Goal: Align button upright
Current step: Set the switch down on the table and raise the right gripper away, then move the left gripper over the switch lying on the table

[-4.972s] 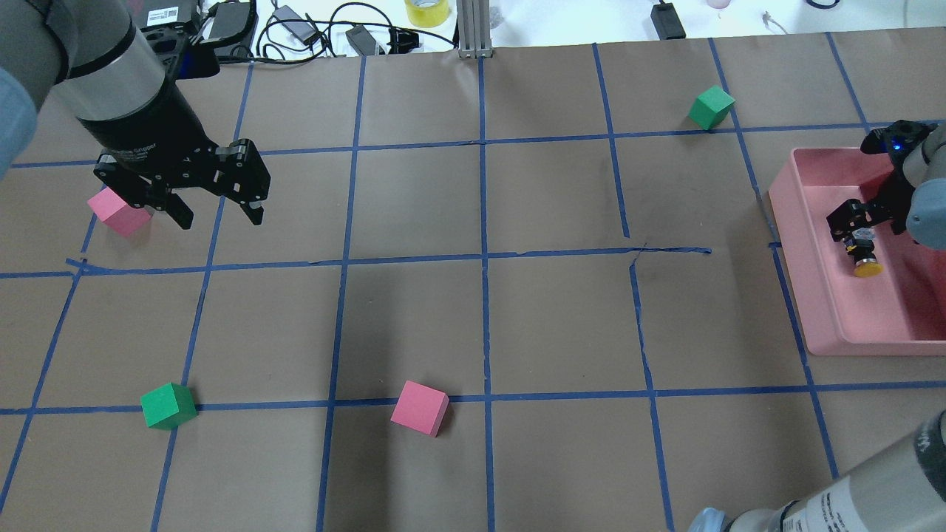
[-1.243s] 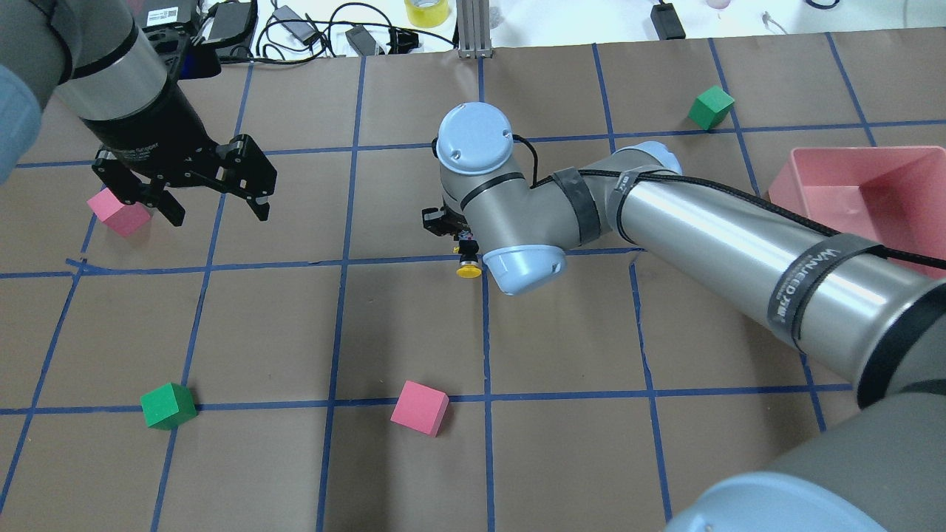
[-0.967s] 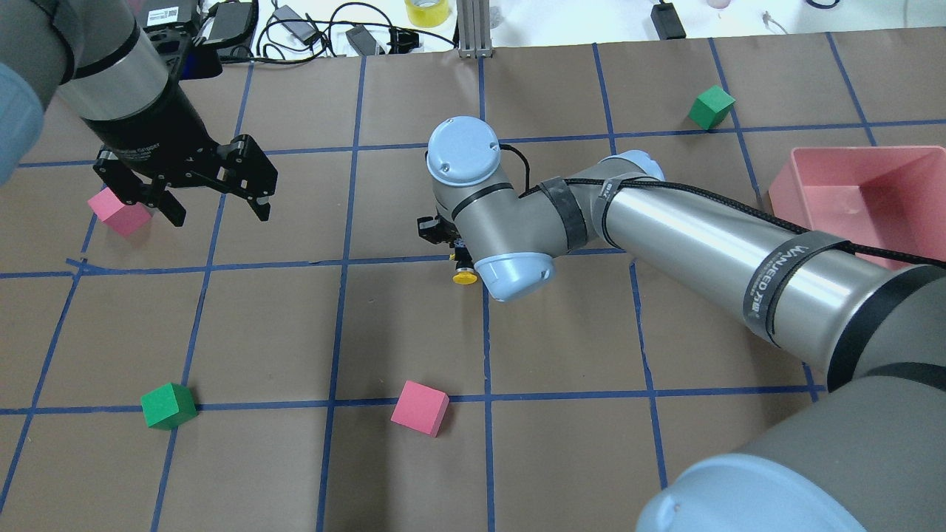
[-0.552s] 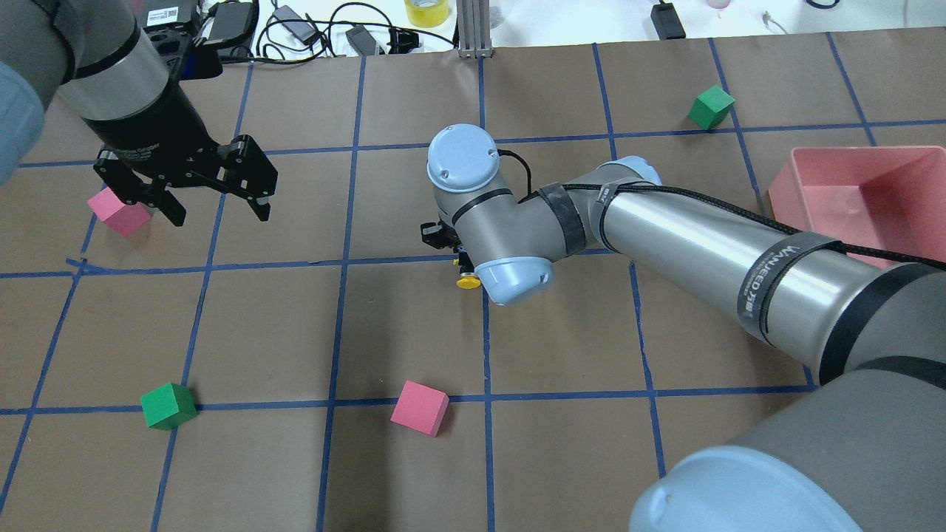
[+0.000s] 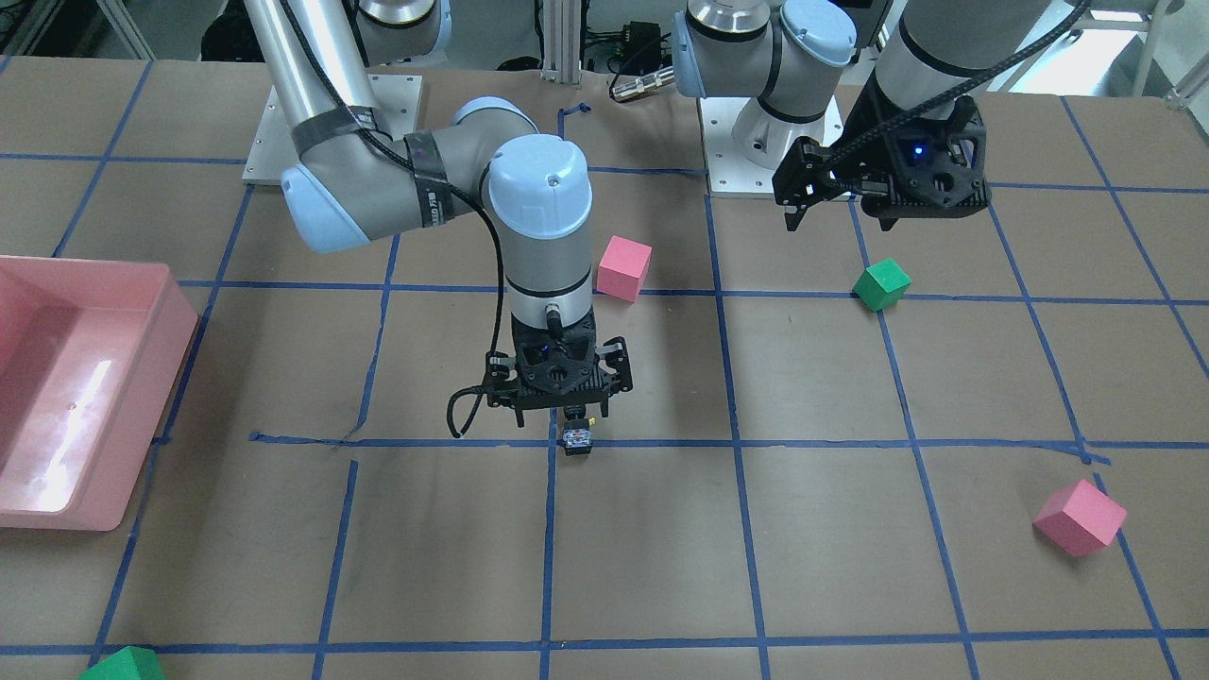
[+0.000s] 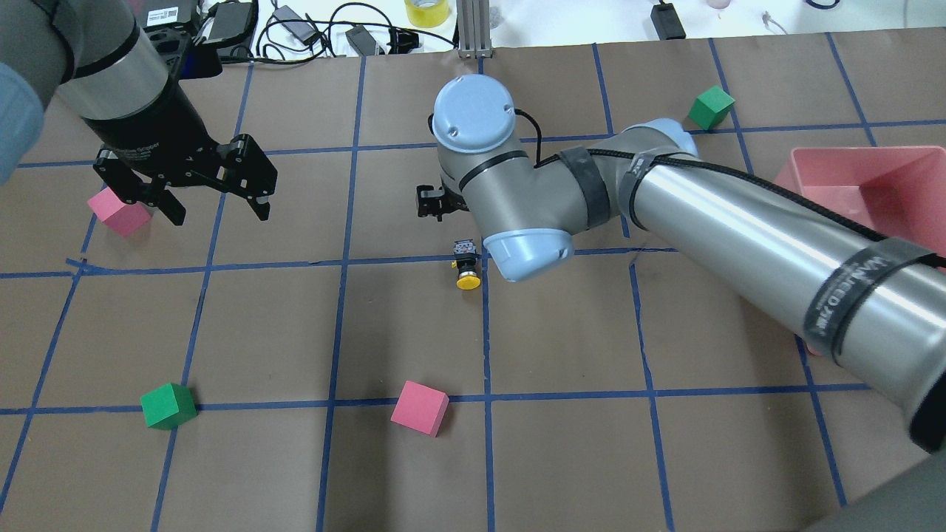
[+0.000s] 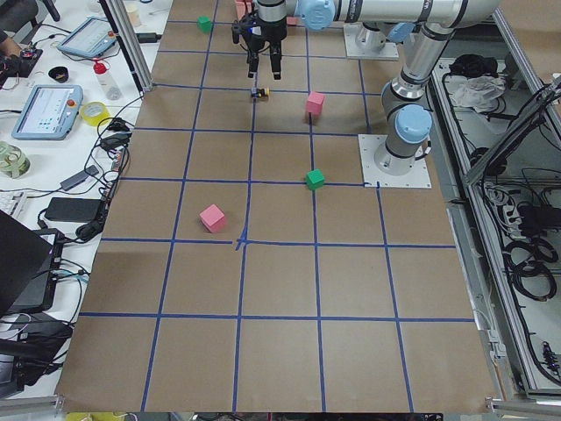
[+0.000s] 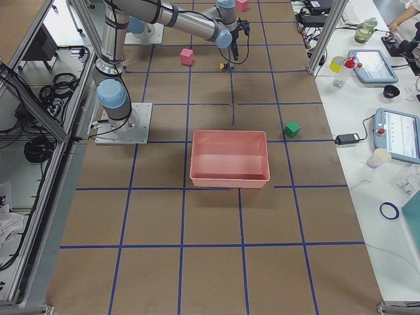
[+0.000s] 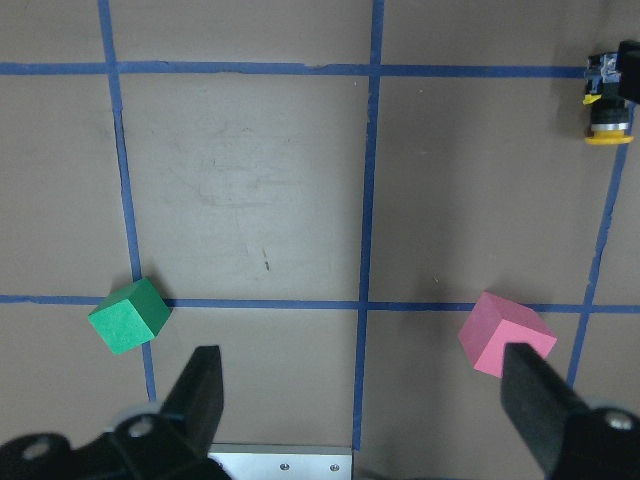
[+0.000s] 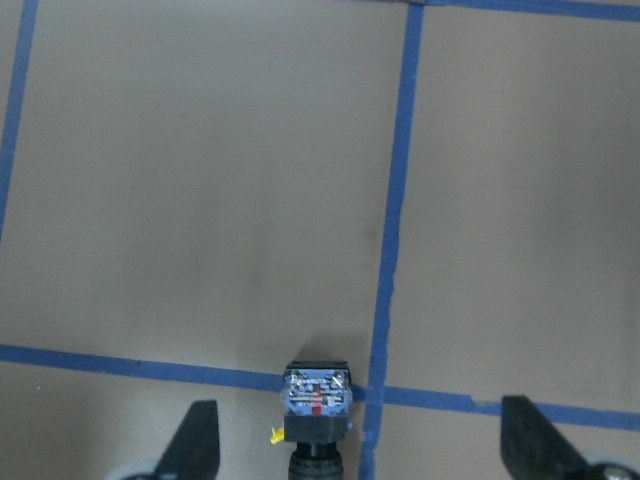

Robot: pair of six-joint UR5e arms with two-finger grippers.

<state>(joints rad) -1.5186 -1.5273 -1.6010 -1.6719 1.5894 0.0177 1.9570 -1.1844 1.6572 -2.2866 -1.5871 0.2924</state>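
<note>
The button [image 6: 465, 270] lies on its side on the brown table at a blue tape crossing, with its yellow cap toward the robot. It also shows in the front view [image 5: 576, 439], the right wrist view [image 10: 318, 400] and the left wrist view [image 9: 606, 100]. My right gripper [image 5: 562, 416] hovers just above it, open and empty; its fingers [image 10: 195, 445] stand wide apart. My left gripper [image 6: 219, 216] is open and empty above the table's near left; a pink cube [image 6: 118, 212] lies far left.
A pink bin [image 6: 872, 185] stands at the right edge. A second pink cube [image 6: 419, 408] and a green cube [image 6: 168, 406] lie near the robot, and another green cube [image 6: 711, 107] lies far right. Cables and gear line the far edge.
My right arm carried the button from the pink bin to the table's middle, set it down, let go and lifted away. The left arm has not moved.
</note>
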